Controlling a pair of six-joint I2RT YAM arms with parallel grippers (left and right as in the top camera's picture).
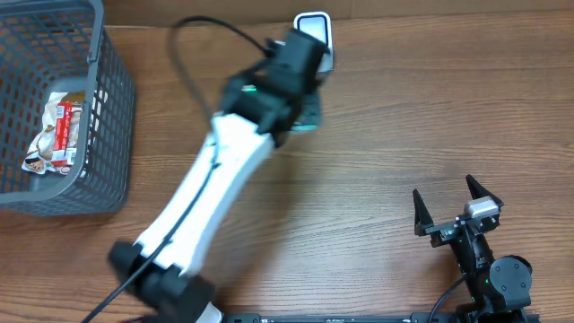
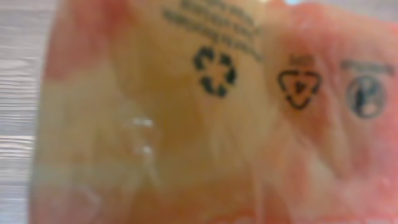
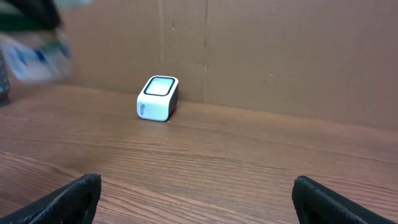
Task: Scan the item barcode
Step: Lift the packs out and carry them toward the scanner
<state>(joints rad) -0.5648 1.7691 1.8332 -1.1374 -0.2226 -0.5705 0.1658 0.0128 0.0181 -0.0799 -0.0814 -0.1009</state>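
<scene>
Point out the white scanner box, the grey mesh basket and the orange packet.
white scanner box (image 3: 157,101), right wrist view, front face.
grey mesh basket (image 1: 112,126), overhead view, right wall.
orange plastic packet (image 2: 155,124), left wrist view, printed film middle.

Lighting even and soft, shadows faint; left arm (image 1: 211,184) motion-blurred overhead, packet (image 2: 186,137) wholly out of focus at left wrist, right wrist view smeared at ten o'clock.

recycling symbols (image 2: 214,71) on orange packet (image 2: 155,155), wording blurred
</scene>
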